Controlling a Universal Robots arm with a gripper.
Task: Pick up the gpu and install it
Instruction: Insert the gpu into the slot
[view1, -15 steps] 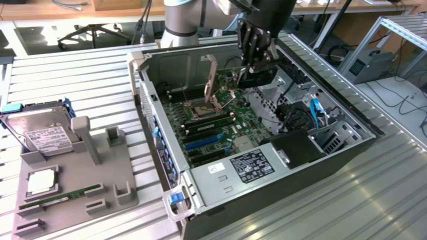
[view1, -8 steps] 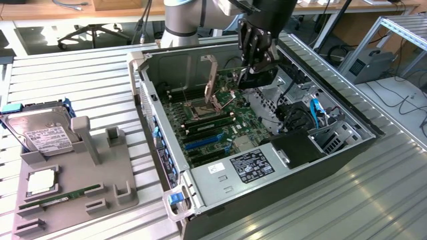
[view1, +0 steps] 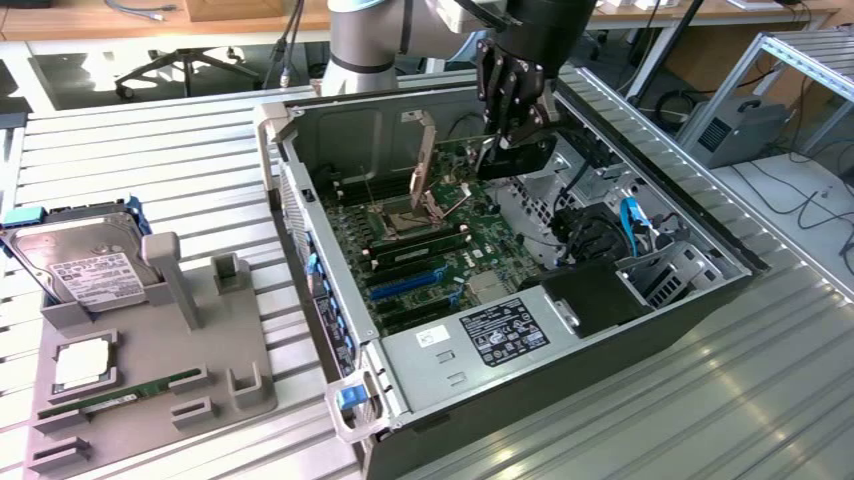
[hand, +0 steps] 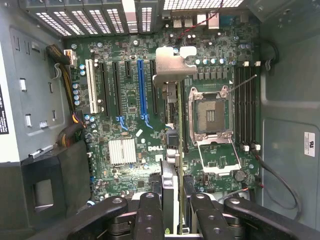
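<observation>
GPU (hand: 171, 150) held edge-on between gripper (hand: 172, 210) fingers, jaws partly closed on card, apparently hanging above motherboard (hand: 125, 125) mid-chassis, long axis parallel w/ blue PCIe slot (hand: 142, 90) just beside.

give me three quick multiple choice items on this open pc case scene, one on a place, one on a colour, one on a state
1. Where is the thin flat black gpu card?
A. in the grey tray
B. in the pincer over the green motherboard
C. on the slatted table

2. What colour is the longest expansion slot?
A. blue
B. red
C. yellow

3. The processor socket is:
A. holding a chip
B. covered by a cooler
C. open and empty

B: the pincer holds the card above the motherboard.
A: it is blue among black slots.
C: its frame is raised, nothing inside.
</observation>
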